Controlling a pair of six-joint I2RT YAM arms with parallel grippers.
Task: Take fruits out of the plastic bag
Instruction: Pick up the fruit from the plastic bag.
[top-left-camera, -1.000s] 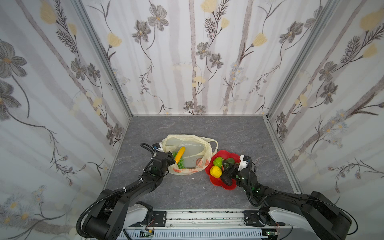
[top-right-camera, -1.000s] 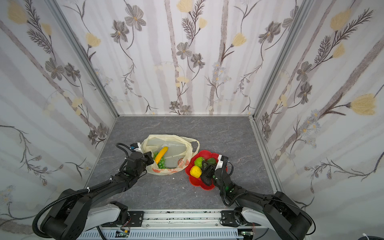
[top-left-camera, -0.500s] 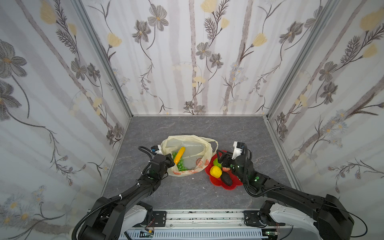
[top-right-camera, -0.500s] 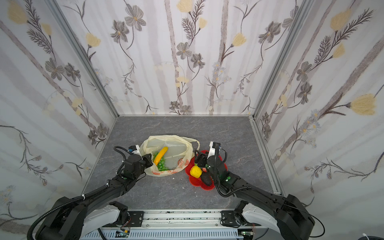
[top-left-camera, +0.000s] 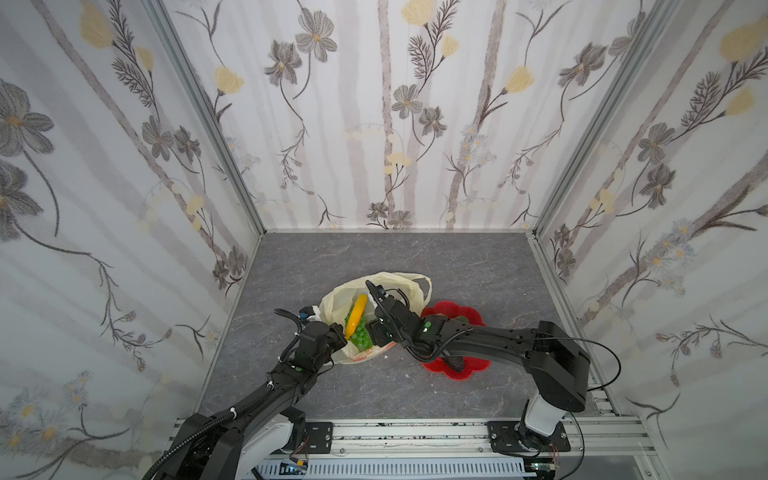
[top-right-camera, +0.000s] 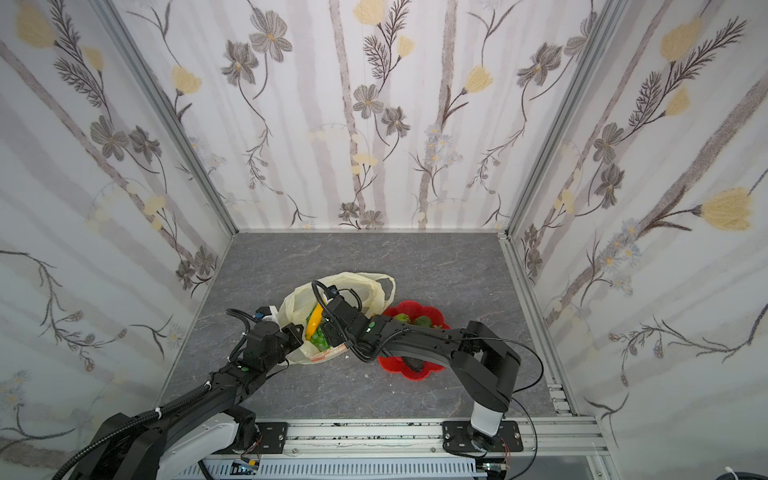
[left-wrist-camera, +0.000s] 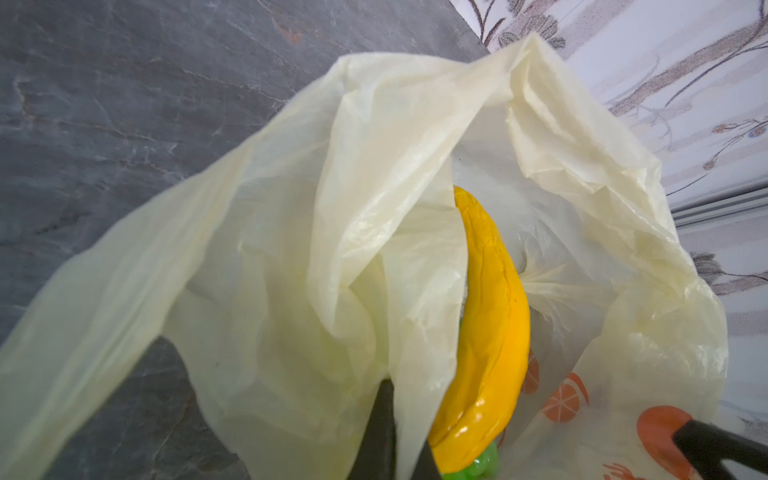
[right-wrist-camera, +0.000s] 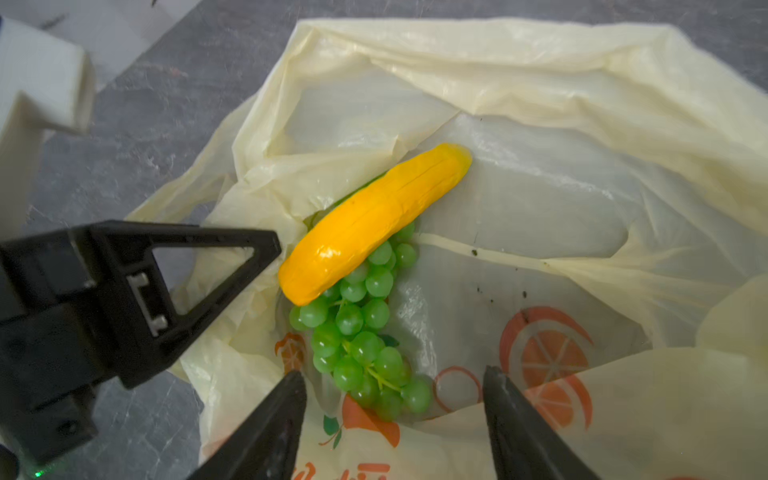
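Flowered walls (top-left-camera: 374, 124) close the far, left and right edges of the gray desk (top-left-camera: 374, 253), and a metal rail (top-left-camera: 415, 434) runs along the near edge. The far quarter of the desk and a strip along its left edge lie open. The plastic bag (top-left-camera: 392, 280) lies near the middle of the desk, a little toward the near edge, with its mouth gaping upward. A red plate (top-left-camera: 465, 374) sits just beside it on the right. The right arm (top-left-camera: 498, 336) reaches across the plate and hides its middle; green fruits (top-right-camera: 422, 321) show at the plate's far rim and a dark piece (top-right-camera: 414, 365) on its near part. The left gripper (top-left-camera: 340, 332) has its jaws pressed together on the bag's left rim, pinching the thin film. Inside the bag the banana (right-wrist-camera: 374, 224) rests across the grapes (right-wrist-camera: 361, 345). The right gripper (right-wrist-camera: 392, 376) hangs in the bag's mouth with its jaws spread, gripping nothing. The near end of the grapes lies between and just beyond its fingertips, and the banana lies farther ahead, close to the left gripper's tip.
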